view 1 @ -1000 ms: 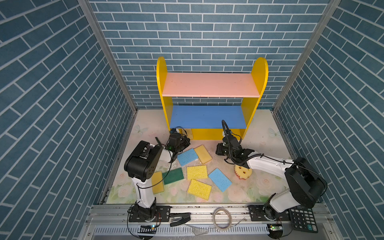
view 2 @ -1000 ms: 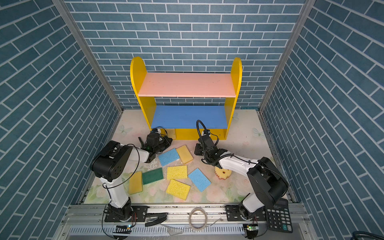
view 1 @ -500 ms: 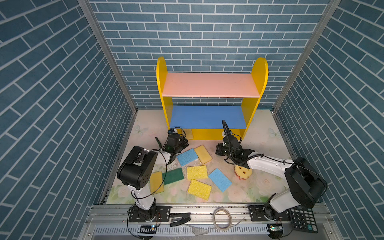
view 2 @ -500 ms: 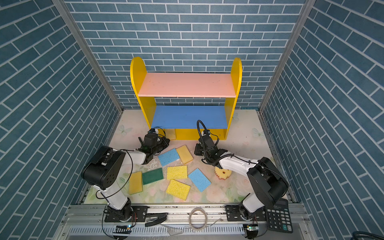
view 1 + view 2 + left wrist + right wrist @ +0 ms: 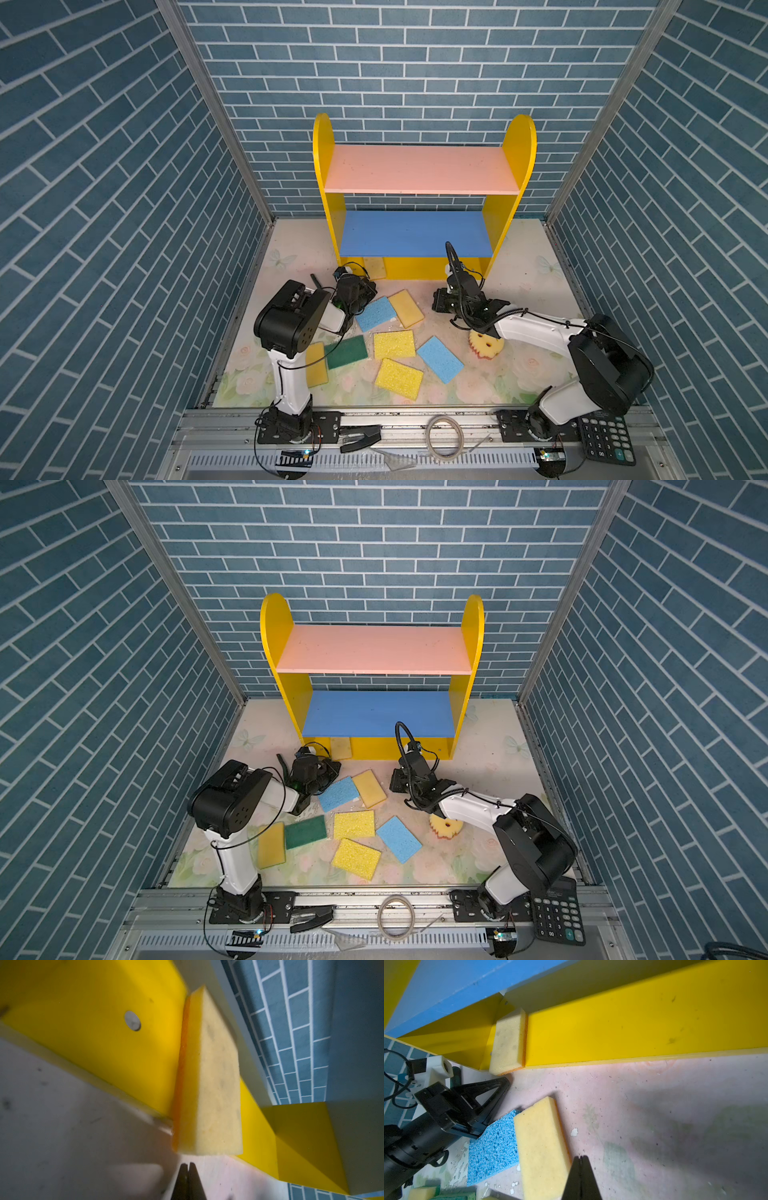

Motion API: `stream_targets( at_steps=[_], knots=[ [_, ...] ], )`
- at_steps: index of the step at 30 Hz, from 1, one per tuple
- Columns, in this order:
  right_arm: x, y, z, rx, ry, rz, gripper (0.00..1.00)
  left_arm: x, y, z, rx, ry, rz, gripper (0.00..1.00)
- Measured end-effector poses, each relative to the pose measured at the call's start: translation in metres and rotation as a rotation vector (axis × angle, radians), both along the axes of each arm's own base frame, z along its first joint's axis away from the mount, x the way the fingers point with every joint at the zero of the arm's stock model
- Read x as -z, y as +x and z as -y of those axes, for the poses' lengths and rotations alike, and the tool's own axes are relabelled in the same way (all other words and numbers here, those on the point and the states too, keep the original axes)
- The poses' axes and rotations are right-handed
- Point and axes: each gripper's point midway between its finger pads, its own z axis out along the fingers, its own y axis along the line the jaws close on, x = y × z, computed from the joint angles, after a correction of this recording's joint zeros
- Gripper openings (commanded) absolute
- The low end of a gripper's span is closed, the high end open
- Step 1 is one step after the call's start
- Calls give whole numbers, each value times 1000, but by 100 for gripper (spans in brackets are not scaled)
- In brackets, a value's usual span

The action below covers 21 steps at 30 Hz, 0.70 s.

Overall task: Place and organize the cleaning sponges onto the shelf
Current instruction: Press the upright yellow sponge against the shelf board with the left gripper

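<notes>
Nine sponges are in view. One tan sponge (image 5: pixel 374 268) lies on the yellow base of the shelf (image 5: pixel 419 168), near its left end in both top views. Eight lie on the mat (image 5: pixel 536 291) in front: two blue sponges (image 5: pixel 376 313), two yellow sponges (image 5: pixel 394 344), two tan ones (image 5: pixel 406 308), one green sponge (image 5: pixel 347 352) and one round smiley sponge (image 5: pixel 485 344). Both grippers are pressed together and hold nothing. The left gripper (image 5: pixel 188 1169) sits just short of the shelved sponge, and the right gripper (image 5: pixel 581 1160) sits beside a tan one.
</notes>
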Motion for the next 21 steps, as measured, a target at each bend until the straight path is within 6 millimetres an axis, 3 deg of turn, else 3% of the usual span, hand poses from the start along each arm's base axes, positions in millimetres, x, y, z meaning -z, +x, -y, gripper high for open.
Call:
stream_targets(
  at_steps=[21],
  knots=[
    [2,1,2,3,-2,-9,0,-7,18,-9,-105,-52,79,2]
  ],
)
